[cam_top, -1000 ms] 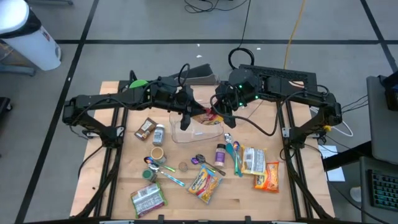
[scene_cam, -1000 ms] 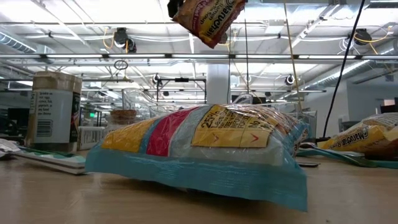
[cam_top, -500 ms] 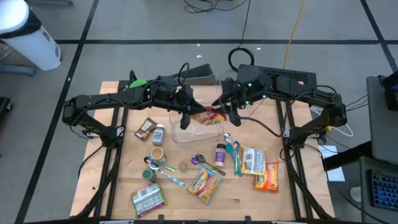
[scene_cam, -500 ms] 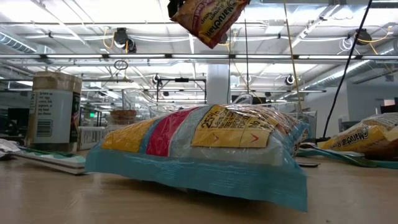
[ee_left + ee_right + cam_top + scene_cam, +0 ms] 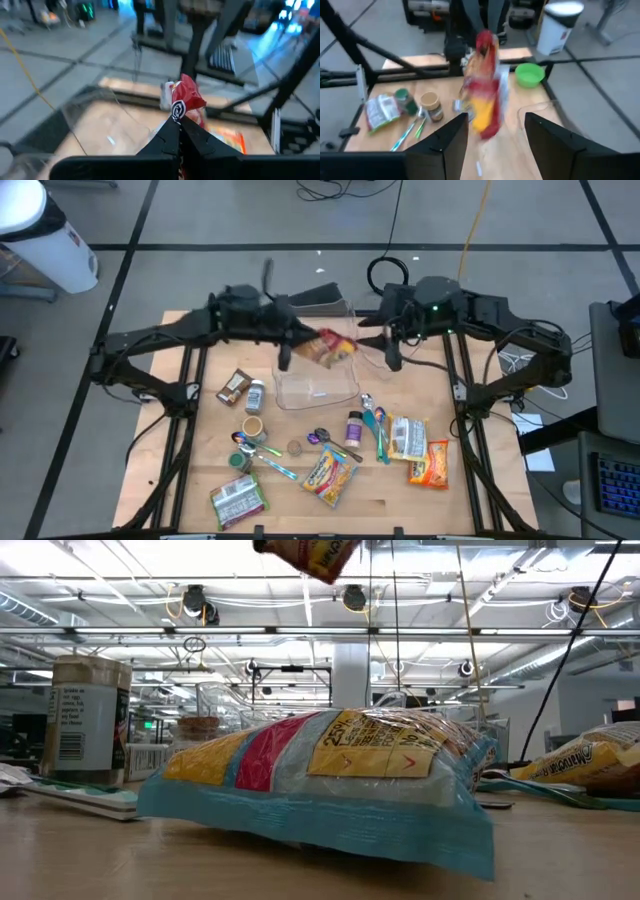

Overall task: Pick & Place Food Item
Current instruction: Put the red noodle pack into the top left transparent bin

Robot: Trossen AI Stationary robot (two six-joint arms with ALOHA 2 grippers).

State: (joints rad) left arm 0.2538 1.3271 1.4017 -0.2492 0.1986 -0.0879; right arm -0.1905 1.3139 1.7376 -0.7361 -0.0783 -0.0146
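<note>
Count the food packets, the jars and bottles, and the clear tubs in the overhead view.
Food packets: 6
Jars and bottles: 4
Clear tubs: 1
Total: 11

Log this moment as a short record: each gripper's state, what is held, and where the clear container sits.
left gripper: shut on the red and yellow snack packet
right gripper: open, holding nothing, close beside the packet
packet position: in the air above the clear container
clear container: on the wooden table, between the two arms
</note>
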